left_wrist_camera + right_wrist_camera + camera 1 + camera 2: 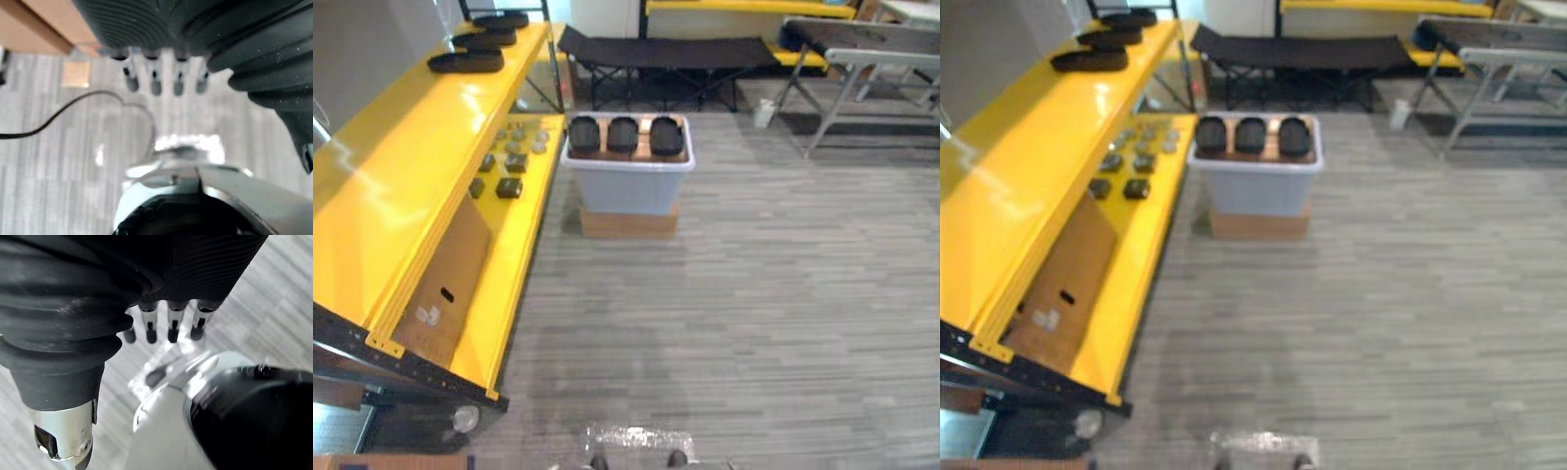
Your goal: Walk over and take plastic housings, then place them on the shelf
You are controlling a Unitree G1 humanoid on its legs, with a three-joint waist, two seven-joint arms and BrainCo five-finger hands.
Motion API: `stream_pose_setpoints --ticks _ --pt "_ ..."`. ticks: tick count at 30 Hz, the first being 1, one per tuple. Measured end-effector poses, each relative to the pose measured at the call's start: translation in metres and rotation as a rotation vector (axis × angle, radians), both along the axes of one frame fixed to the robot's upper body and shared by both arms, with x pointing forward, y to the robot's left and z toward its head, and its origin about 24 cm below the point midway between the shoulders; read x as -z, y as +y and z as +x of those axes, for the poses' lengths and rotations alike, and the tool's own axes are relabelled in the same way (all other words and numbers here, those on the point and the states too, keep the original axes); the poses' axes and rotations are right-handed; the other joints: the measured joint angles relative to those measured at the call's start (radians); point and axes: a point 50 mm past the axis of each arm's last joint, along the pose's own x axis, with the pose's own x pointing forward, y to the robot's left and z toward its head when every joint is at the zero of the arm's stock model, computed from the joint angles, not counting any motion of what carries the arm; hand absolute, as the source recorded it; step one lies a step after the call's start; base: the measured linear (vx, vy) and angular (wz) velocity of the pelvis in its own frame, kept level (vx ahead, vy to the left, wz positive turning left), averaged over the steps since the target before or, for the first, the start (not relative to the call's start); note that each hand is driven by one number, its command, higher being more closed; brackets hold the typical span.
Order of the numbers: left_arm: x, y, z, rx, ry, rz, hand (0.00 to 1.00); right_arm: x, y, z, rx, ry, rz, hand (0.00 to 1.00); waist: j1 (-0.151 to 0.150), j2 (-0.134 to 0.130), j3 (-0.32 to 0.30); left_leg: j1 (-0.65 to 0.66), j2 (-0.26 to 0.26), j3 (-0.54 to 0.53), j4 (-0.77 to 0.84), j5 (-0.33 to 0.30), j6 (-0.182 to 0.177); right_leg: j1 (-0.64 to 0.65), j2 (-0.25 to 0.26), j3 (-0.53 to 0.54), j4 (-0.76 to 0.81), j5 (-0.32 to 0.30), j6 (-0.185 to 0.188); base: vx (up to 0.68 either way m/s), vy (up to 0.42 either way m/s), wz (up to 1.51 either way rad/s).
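1. The left hand (155,83) hangs at the robot's side over the grey plank floor (754,294). Its fingers are straight and loose, with nothing in them.
2. The right hand (150,328) is the same: fingers straight, pointing at the floor, empty.
3. 3 black plastic housings (623,134) sit side by side in 1 row at the top of a grey bin (628,186). A brown surface shows between them. They are well ahead of both hands.
4. The bin has a white rim and stands on a flat cardboard box (628,224) on the floor, just beside the lower level of the yellow shelf (421,147).
5. The shelf runs along the robot's left. 3 further housings (466,62) lie on its top level at the far end, 1 behind another.
6. Small dark and grey parts (509,162) are spread in loose rows on the shelf's lower level, near the bin.
7. A cardboard sheet (445,284) shows between the 2 shelf levels at the nearer end. I cannot tell whether it lies flat or leans.
8. At the back is a black folding cot (666,51), with a grey bench (871,59) to its right. Both are well apart from the bin.
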Motion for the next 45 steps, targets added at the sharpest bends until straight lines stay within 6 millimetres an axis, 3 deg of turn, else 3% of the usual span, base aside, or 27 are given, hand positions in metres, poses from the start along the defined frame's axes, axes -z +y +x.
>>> stream_pose_setpoints --ticks 31,34,36,37,38,41,42,45 --pt "0.000 0.003 -0.003 0.016 -0.011 0.030 0.00 0.000 0.003 0.000 -0.094 -0.027 0.010 0.00 0.000 -0.016 -0.009 0.058 -0.010 -0.010 -0.001 -0.004 -0.002 0.080 -0.008 -0.029 -0.014 -0.005 0.006 -0.03 -0.006 0.02" --pt "0.000 0.002 -0.004 0.021 -0.006 0.037 0.00 0.000 0.001 0.000 -0.068 -0.022 -0.006 0.00 -0.001 -0.019 -0.008 0.055 -0.023 -0.027 0.000 -0.022 0.020 0.005 -0.053 -0.040 0.160 -0.090 0.033 0.01 0.057 0.16" --pt "0.001 0.000 -0.005 0.028 -0.005 0.039 0.00 0.000 -0.002 -0.002 -0.012 -0.017 -0.016 0.00 -0.001 -0.009 0.005 0.077 -0.020 -0.042 0.006 -0.034 0.059 -0.122 -0.113 -0.043 0.460 -0.134 0.054 0.07 0.091 0.14" --pt "0.000 0.000 -0.003 0.028 -0.007 0.041 0.00 0.000 -0.004 -0.003 0.019 -0.019 -0.016 0.00 -0.003 0.000 0.010 0.086 -0.016 -0.043 0.009 -0.034 0.063 -0.149 -0.123 -0.044 0.522 -0.148 0.046 0.11 0.101 0.04" --pt "0.000 0.002 -0.005 0.021 0.003 0.043 0.00 0.000 -0.001 -0.006 0.060 -0.022 0.003 0.00 -0.004 0.002 0.019 0.096 0.002 -0.042 0.031 -0.053 0.061 -0.173 -0.117 -0.042 0.531 -0.184 0.014 0.14 0.105 0.02" --pt "-0.001 0.007 -0.004 0.004 0.019 0.052 0.00 0.002 0.008 -0.013 0.099 -0.010 0.032 0.00 -0.004 -0.012 0.025 0.098 0.042 -0.035 0.075 -0.097 0.037 -0.221 -0.069 -0.013 0.365 -0.153 0.033 0.11 0.057 -0.05" --pt "-0.001 0.006 0.000 -0.005 0.014 0.052 0.00 0.003 0.009 -0.019 0.116 0.004 0.038 0.00 -0.004 -0.012 0.025 0.103 0.051 -0.033 0.087 -0.112 0.020 -0.241 -0.060 -0.007 0.273 -0.113 0.039 0.21 0.011 -0.09" --pt "-0.001 0.007 0.001 -0.059 0.000 0.047 0.00 0.003 0.013 -0.036 0.135 0.036 0.041 0.00 -0.008 -0.012 0.025 0.116 0.054 -0.028 0.134 -0.170 -0.016 -0.278 -0.067 0.006 0.203 -0.058 0.025 0.30 -0.041 -0.02"
